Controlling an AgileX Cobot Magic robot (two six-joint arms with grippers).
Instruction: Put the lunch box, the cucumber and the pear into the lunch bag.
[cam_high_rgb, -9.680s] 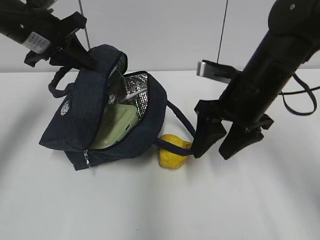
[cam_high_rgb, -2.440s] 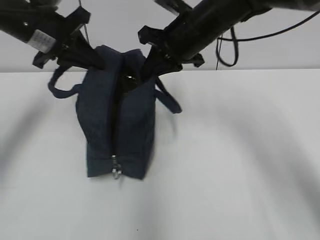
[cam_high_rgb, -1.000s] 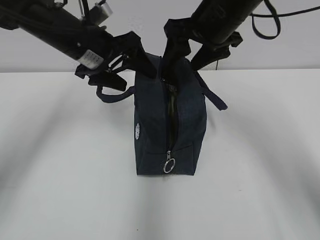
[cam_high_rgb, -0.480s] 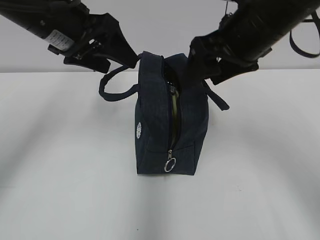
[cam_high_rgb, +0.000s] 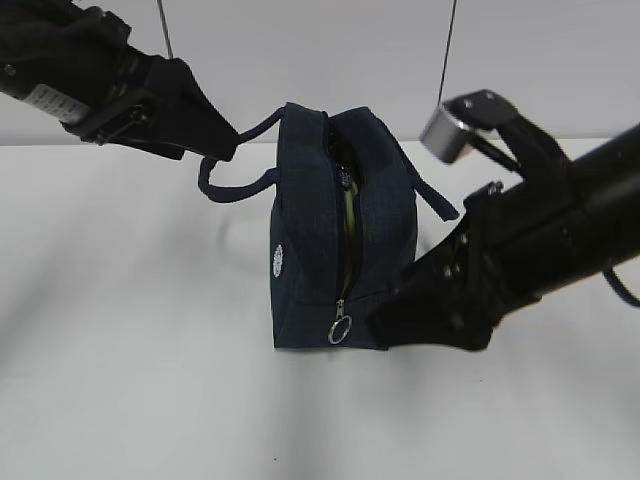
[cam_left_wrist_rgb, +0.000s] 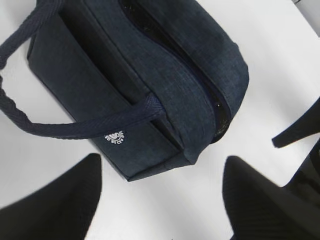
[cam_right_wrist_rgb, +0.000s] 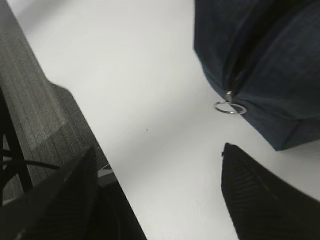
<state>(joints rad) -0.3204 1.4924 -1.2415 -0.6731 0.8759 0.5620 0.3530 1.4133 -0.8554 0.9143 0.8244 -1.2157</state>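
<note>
1. Left gripper (cam_left_wrist_rgb: 160, 200): open wide, empty. In left wrist view two dark fingers (cam_left_wrist_rgb: 55, 205) spread apart at the bottom, with only white table (cam_left_wrist_rgb: 165, 200) between them, and held above the table beside the lunch bag (cam_left_wrist_rgb: 145, 85).
2. In exterior view, left gripper (cam_high_rgb: 205, 135) up at the left of the lunch bag (cam_high_rgb: 335, 250), tips just next to the left loop handle (cam_high_rgb: 235, 185); cannot tell whether touching it.
3. Right gripper (cam_right_wrist_rgb: 155, 200): also spread open, holding nothing. In right wrist view two dark fingers (cam_right_wrist_rgb: 260, 195) at the lower corners, white table (cam_right_wrist_rgb: 150, 100) in the gap.
4. In exterior view, right gripper (cam_high_rgb: 440, 310) low at the right side of the bag, close to its front bottom corner and to the metal ring pull (cam_high_rgb: 339, 329). Silver cylinder (cam_high_rgb: 452, 125) seen on top of the right arm.
5. Lunch bag (cam_right_wrist_rgb: 260, 65): standing upright on the table near the middle, narrow end toward the exterior camera. Zipper (cam_high_rgb: 345, 235) running up the front edge, partly open, with a thin pale green strip visible in the slit. Ring pull (cam_right_wrist_rgb: 230, 107) hanging low at the front end.
6. Small white round logo (cam_high_rgb: 276, 260) on the left side panel; also seen in left wrist view (cam_left_wrist_rgb: 114, 135) under the handle (cam_left_wrist_rgb: 75, 127).
7. Second handle (cam_high_rgb: 425, 190) hanging down on the right side of the bag.
8. Lunch box, cucumber, pear: not visible anywhere on the table; interior of the bag too dark to tell, except for the pale green strip.
</note>
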